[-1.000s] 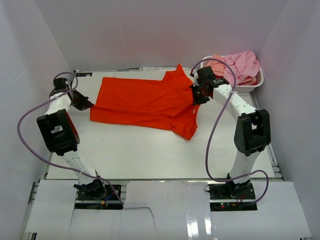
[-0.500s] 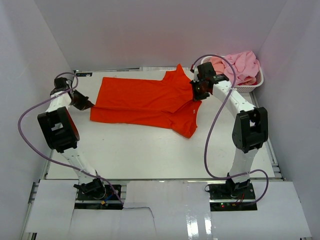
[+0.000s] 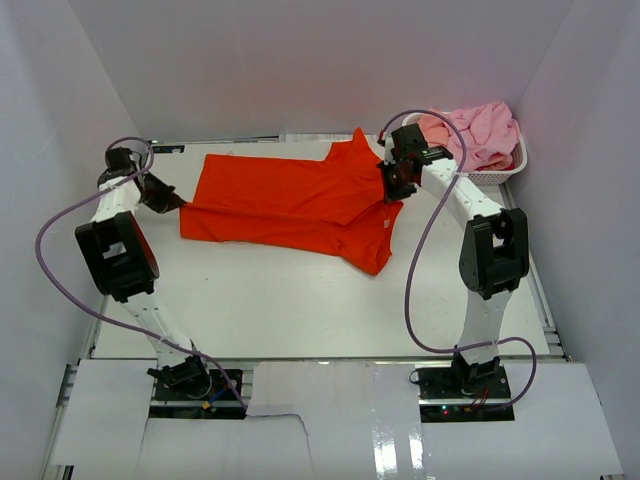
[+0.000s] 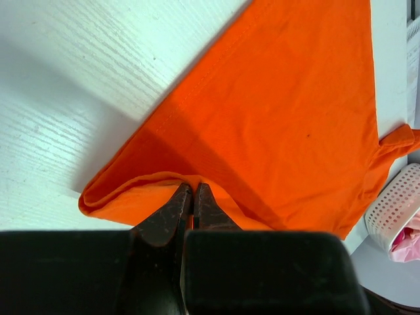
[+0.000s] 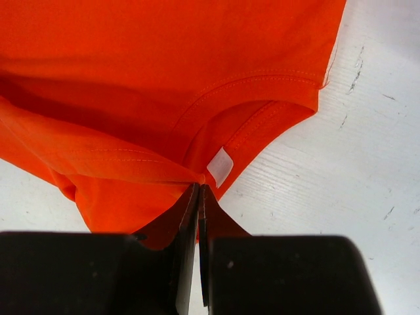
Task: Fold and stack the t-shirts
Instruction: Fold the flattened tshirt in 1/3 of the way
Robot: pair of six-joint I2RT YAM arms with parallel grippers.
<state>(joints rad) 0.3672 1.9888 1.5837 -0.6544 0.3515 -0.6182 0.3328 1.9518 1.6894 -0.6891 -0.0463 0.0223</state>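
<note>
Orange-red t-shirt (image 3: 290,205) — soft cloth — tight in left end effector (image 4: 193,191) and right end effector (image 5: 199,191).

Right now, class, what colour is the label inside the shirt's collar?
White label; right wrist view best.

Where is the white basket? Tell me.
Top view: the white basket sits at the far right corner, holding pink shirts, right of the orange shirt.
</note>
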